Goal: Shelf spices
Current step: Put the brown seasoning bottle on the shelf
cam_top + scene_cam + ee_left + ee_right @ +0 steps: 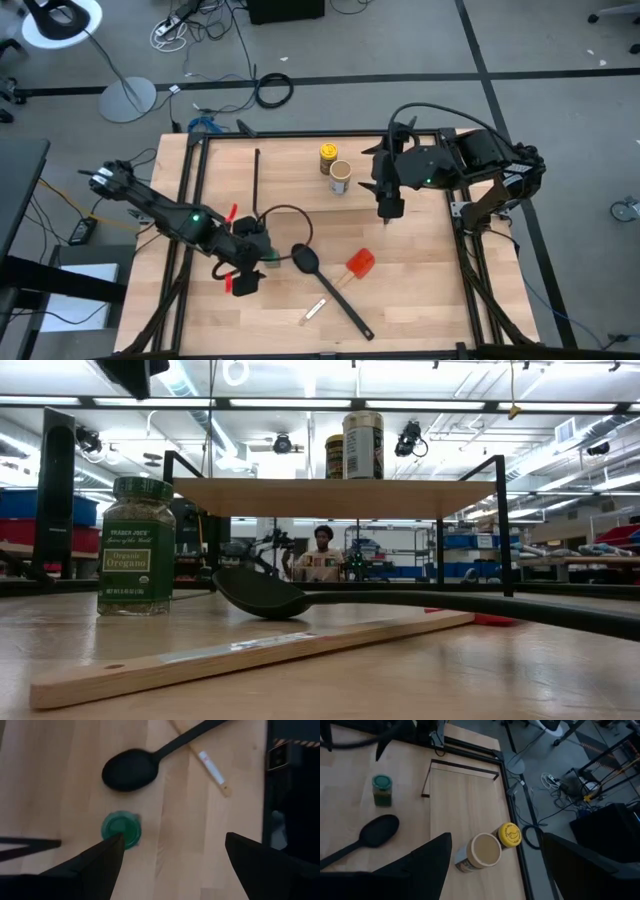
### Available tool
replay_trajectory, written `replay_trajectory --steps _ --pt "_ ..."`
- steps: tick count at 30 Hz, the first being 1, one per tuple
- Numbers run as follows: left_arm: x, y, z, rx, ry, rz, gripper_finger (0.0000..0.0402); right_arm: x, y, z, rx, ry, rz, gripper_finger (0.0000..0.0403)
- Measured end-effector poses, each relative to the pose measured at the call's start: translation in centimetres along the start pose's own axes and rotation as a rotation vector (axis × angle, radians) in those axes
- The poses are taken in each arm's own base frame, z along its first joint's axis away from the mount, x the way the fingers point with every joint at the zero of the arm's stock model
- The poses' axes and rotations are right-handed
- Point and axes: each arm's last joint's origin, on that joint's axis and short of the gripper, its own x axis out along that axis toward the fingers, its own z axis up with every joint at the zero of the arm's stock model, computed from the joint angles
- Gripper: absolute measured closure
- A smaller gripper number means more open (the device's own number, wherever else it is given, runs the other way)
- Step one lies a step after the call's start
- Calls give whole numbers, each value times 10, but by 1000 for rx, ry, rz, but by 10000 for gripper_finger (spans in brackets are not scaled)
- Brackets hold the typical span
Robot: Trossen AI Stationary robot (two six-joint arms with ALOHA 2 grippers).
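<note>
In the high view the left gripper (243,283) reaches in from the left edge and hangs low over the wooden bench (420,290), jaws spread wide and empty, just beside the green-lidded glass oregano jar (270,258). The right gripper (387,210) hangs at a slant right of centre, jaws likewise released. Three jars: the green one stands on the bench, while the yellow-lidded jar (327,156) and the tan-lidded jar (340,177) stand touching on the low wooden-topped, black-legged shelf (290,180).

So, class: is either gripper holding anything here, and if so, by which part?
Nothing is held. The left gripper hangs open above the green-topped jar; the right gripper is open too.
</note>
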Motion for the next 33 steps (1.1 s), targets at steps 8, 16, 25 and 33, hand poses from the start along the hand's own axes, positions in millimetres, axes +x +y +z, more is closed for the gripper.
replay_trajectory --steps 8,16,25,33 --pt "11 -2 -3 6 37 65 51 0 0 0 12 1 1 95" --pt "12 -2 -5 26 42 119 51 -1 1 0 27 -1 8 95" --pt "12 -1 -5 25 26 148 50 -4 8 0 16 -5 50 95" --pt "12 -1 -5 29 21 155 50 -7 15 -1 38 5 74 95"
